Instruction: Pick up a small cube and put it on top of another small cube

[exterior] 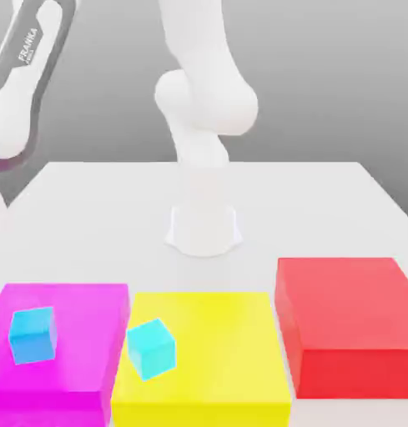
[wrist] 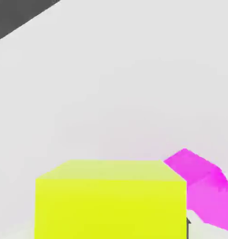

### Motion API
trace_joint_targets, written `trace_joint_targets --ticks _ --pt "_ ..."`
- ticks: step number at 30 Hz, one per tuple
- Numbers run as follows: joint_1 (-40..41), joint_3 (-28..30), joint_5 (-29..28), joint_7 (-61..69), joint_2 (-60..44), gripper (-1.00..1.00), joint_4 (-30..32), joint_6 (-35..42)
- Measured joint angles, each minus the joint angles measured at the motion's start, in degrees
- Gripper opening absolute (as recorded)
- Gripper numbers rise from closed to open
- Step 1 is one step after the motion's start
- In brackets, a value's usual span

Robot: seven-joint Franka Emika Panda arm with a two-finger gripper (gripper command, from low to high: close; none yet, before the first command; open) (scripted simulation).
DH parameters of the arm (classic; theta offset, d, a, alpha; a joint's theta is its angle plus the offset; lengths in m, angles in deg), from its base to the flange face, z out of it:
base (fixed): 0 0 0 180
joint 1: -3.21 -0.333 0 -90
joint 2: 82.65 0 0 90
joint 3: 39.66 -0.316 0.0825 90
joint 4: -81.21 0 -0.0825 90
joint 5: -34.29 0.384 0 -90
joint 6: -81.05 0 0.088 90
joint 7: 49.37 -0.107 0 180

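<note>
Small yellow cube (wrist: pixel 111 210) in the jaws' grip, close up in hand view w/ the magenta block (wrist: pixel 206 186) beyond — jaws shut on it. Ext. view: blue cube (exterior: pixel 33 335) on the magenta block, cyan cube (exterior: pixel 152 349) on the flat yellow block (exterior: pixel 215 350) — red block (exterior: pixel 349 308) at that view's right, all on the bench (exterior: pixel 282 208).

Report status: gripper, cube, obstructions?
Gripper shut on small yellow cube. Not stacked yet. Possible obstacles: blue cube on magenta block, cyan cube on flat yellow block.
</note>
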Motion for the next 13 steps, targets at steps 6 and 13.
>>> trace_joint_targets --ticks 6,13 --pt "-4.18 -3.32 -4.2 0.94 -3.16 -1.0 -7.41 3.25" --pt "-4.59 -3.15 -4.92 0.49 -5.81 1.0 -6.56 -0.28"
